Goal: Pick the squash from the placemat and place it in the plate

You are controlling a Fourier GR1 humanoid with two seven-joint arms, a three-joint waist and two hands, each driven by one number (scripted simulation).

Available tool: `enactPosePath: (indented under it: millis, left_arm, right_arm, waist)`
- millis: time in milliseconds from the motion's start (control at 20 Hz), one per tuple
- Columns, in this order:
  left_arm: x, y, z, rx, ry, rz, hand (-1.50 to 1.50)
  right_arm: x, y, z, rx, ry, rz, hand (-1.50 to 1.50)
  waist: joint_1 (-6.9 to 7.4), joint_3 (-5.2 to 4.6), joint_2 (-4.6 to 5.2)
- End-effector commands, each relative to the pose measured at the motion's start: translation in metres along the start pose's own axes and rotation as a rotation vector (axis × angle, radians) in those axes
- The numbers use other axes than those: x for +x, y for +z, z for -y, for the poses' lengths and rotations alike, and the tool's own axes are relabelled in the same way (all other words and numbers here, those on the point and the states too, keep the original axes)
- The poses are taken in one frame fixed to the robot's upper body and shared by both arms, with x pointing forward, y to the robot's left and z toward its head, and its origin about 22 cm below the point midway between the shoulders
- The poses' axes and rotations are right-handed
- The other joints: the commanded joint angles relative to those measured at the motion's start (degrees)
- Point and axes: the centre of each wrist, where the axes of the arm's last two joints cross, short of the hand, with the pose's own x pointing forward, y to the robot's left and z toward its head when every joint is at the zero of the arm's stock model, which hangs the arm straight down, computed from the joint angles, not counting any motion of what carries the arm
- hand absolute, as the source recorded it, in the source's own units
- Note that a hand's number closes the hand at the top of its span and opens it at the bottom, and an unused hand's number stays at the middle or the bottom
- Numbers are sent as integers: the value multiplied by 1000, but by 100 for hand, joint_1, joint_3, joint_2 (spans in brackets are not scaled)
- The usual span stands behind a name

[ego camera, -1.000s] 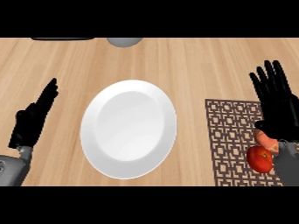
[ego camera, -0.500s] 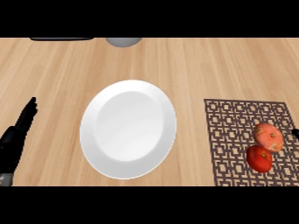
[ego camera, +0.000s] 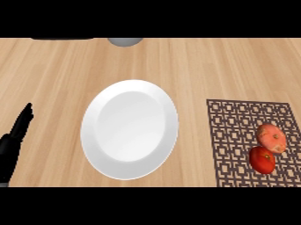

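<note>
The squash lies on the brown patterned placemat (ego camera: 247, 132) at the right, where an orange-pink thing (ego camera: 272, 137) and a red thing touch each other. A white plate (ego camera: 130, 128) sits in the middle of the wooden counter, with nothing on it. My left hand (ego camera: 9, 148) shows edge-on at the lower left, fingers straight and pointing up, well clear of the plate. My right hand is out of the picture.
A grey round object (ego camera: 125, 41) and a dark flat thing (ego camera: 62, 38) lie along the far edge of the counter. Bare wood surrounds the plate and separates it from the placemat.
My right hand has pulled back from over the placemat and left the view, uncovering the squash. My left hand has sunk lower and turned edge-on.
</note>
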Motion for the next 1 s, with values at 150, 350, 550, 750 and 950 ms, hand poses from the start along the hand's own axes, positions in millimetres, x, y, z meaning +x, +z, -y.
enactPosePath:
  millis: [150,350,550,750,950]
  left_arm:
    - [9,-10,2,7,2,14,0]
    - [6,-12,-11,6,-3,-3,0]
    - [7,0,7,-2,4,12,0]
    - [11,-15,5,-6,10,22,0]
    - [2,1,-3,-22,11,14,0]
  right_arm:
    - [43,-13,19,188,313,-204,-150]
    - [43,-33,18,218,384,-314,-150]
    - [34,-58,13,306,468,-391,-150]
    - [24,-71,23,396,492,-465,-150]
    - [6,-78,16,476,562,-513,-150]
  waist:
    - [-1,-4,16]
    - [62,0,18]
    - [154,6,26]
    - [98,7,29]
    - [132,7,25]
